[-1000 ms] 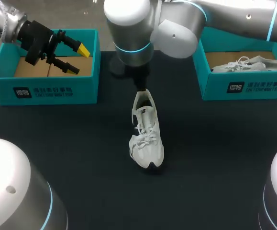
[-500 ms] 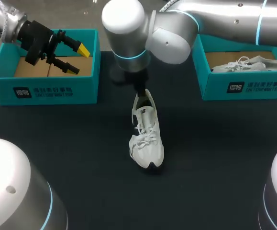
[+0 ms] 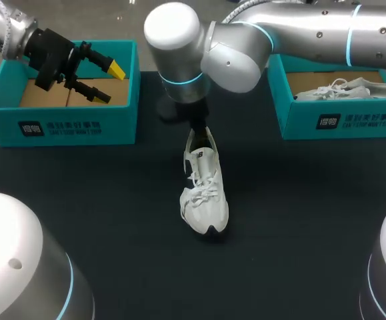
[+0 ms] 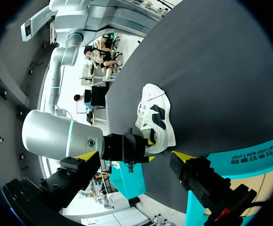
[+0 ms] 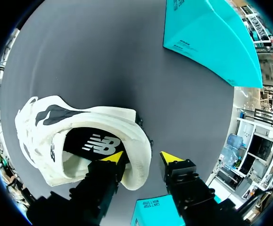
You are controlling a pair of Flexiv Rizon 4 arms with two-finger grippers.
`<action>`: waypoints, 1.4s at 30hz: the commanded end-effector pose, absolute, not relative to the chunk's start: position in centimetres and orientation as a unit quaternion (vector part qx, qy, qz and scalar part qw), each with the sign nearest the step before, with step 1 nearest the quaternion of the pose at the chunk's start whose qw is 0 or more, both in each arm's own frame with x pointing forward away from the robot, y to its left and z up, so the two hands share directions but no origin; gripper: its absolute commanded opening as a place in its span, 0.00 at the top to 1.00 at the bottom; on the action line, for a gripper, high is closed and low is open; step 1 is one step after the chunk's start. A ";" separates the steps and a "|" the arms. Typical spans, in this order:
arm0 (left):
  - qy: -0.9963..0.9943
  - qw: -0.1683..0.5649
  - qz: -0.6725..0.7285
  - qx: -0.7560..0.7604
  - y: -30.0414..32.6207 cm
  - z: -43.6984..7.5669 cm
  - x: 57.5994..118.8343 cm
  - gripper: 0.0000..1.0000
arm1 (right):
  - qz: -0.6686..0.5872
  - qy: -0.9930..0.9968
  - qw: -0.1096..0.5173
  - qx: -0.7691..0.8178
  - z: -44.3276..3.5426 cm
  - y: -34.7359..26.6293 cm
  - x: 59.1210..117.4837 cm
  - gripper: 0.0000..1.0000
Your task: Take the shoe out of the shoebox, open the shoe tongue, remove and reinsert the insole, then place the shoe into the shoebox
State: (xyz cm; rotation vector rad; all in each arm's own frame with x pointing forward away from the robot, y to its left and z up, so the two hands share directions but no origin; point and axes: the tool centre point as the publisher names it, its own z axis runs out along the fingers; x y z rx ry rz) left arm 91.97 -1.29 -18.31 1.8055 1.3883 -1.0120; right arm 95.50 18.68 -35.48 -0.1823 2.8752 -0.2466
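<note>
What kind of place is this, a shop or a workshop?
Most likely a robot test bench, not a shop: a dark table carries a teal left shoebox and right shoebox, a white shoe stands between them, and the right gripper straddles its heel.

- The shoe (image 3: 205, 193) lies in the middle of the worktop (image 3: 299, 213), toe toward the near edge and heel toward the far edge.
- The left shoebox (image 3: 66, 123) stands at the far left and the right shoebox (image 3: 353, 120) at the far right, with the shoe between them and nearer.
- A second shoe (image 3: 343, 89) lies in the right shoebox.
- The left claw (image 3: 111, 83) hangs over the left shoebox.
- The right claw (image 5: 141, 157) straddles the shoe's heel, with one finger inside the opening and the other outside, just behind it.
</note>
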 end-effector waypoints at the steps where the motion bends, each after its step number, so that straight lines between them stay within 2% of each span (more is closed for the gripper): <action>1: 0.528 0.318 -0.384 0.687 -1.3 -18.3 92.0 0.00 | -0.085 0.988 0.114 -0.063 -36.8 18.8 96.0 0.52; 6: 0.528 0.318 -0.384 0.687 -1.3 -18.3 92.0 0.00 | -0.088 0.989 0.104 -0.061 -37.8 18.7 96.0 0.53; 9: 0.528 0.318 -0.384 0.687 -1.3 -18.3 92.0 0.00 | -0.094 0.989 0.102 -0.059 -37.9 18.6 96.0 0.57; 11: 0.528 0.318 -0.384 0.687 -1.3 -18.3 92.0 0.00 | -0.097 0.988 0.101 -0.057 -38.0 18.4 96.1 0.67; 15: 0.528 0.318 -0.384 0.687 -1.3 -18.3 92.0 0.00 | -0.102 0.988 0.103 -0.049 -38.0 18.3 96.0 1.00; 24: 0.528 0.318 -0.384 0.687 -1.3 -18.3 92.0 0.00 | -0.099 0.988 0.116 -0.021 -35.6 18.1 95.3 1.00; 35: 0.528 0.318 -0.384 0.687 -1.3 -18.3 92.0 0.00 | -0.092 0.989 0.118 -0.017 -26.4 17.0 95.7 1.00; 42: 0.528 0.318 -0.384 0.687 -1.3 -18.3 92.0 0.00 | -0.080 0.985 0.150 -0.014 -21.3 16.6 96.3 1.00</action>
